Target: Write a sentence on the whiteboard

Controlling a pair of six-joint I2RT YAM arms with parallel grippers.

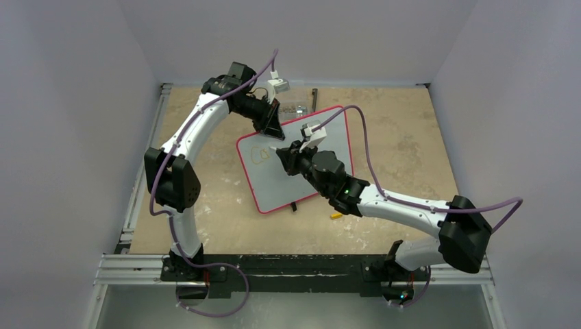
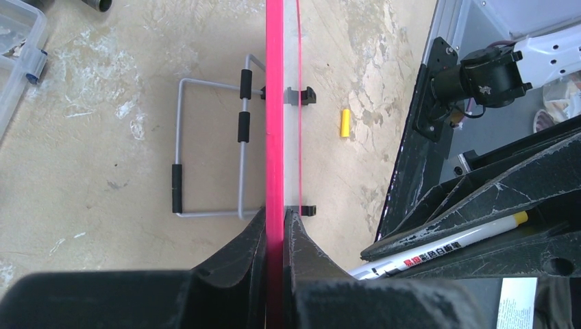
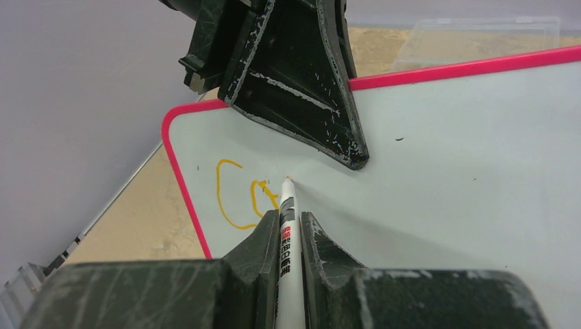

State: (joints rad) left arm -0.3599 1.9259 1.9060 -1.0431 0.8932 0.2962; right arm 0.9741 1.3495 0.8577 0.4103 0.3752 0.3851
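My right end effector (image 3: 284, 218) is clamped on a white marker pen (image 3: 288, 199) with black print. The pen's long axis runs straight out from my fingers toward the far rim. Its tip is at the face of the glossy pale whiteboard with the red-pink rim (image 1: 274, 186); whether it touches I cannot tell. The orange-yellow lettering (image 3: 253, 195), only a couple of loops, sits just left of the tip, near the board's far-left corner. Bare board stretches to the right along its long axis, so I judge the line should run that way. My left end effector (image 2: 275, 218) is closed on the far rim, holding the board over the tan table (image 1: 205, 199).
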